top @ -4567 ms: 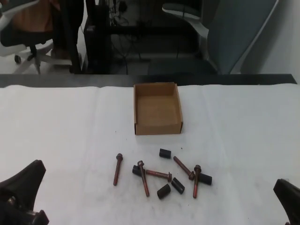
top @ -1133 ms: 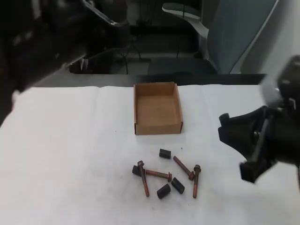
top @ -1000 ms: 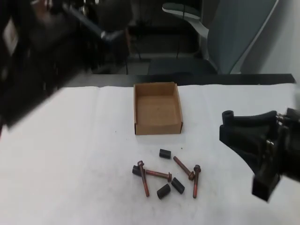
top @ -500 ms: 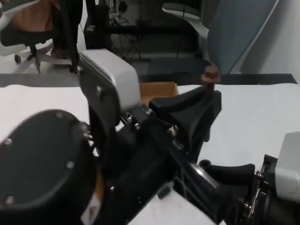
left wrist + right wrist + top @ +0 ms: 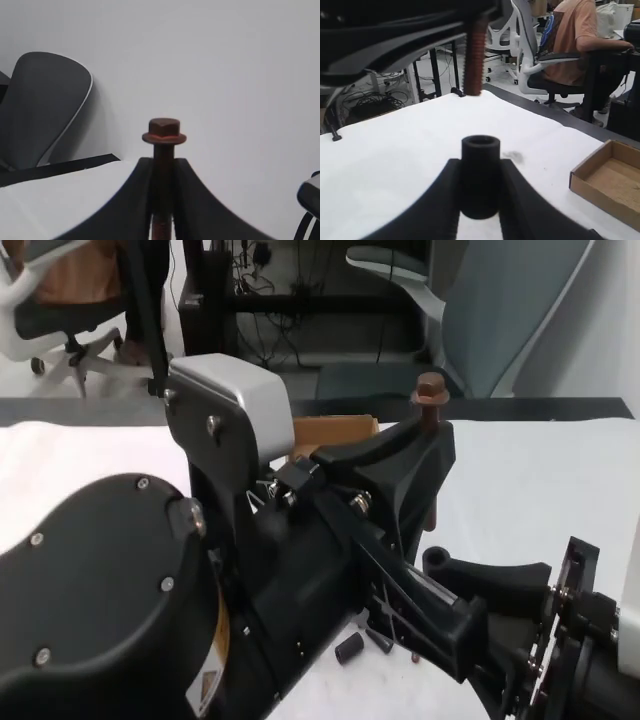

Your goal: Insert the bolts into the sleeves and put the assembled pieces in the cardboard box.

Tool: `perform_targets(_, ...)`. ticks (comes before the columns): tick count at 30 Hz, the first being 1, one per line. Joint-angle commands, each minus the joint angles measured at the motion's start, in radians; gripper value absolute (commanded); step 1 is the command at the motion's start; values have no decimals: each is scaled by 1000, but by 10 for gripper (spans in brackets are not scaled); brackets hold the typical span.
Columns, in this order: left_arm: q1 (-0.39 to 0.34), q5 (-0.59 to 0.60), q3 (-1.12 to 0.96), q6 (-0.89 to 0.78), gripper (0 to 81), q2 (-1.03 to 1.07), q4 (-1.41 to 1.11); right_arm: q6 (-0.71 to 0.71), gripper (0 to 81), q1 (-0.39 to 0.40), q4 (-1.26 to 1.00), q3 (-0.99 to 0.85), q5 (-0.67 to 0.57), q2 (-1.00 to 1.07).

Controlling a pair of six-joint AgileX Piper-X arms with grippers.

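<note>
The left gripper [image 5: 432, 440] fills the middle of the high view. Its two fingers are pressed narrowly on a bolt [image 5: 432, 392] that stands upright, with the hexagonal head above the fingertips. The left wrist view shows the same bolt [image 5: 163, 134] clamped in that gripper [image 5: 163, 167].

In the right wrist view, the right gripper [image 5: 480, 167] grips a black sleeve [image 5: 480, 149] with its open bore facing up. The bolt's threaded shank [image 5: 474, 55] hangs above the sleeve without touching it.

The cardboard box [image 5: 335, 425] sits on the white bench [image 5: 540, 470] at upper centre, partly hidden behind the left arm. Two loose sleeves lie at lower centre.
</note>
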Motion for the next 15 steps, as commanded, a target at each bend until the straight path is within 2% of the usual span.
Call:
perform_targets(1,3,2,-2,-19,18,-2,5,-9,6,1,-31,-4,-31,-2)
perform_targets(5,1,26,-2,-26,18,-2,15,-9,6,1,-66,-8,-49,-2)
perform_targets(9,1,76,-2,-26,18,-2,14,-9,6,1,-101,-8,-6,-2)
perform_targets(15,1,79,-2,-29,18,-2,20,-9,6,1,-105,-8,15,-2)
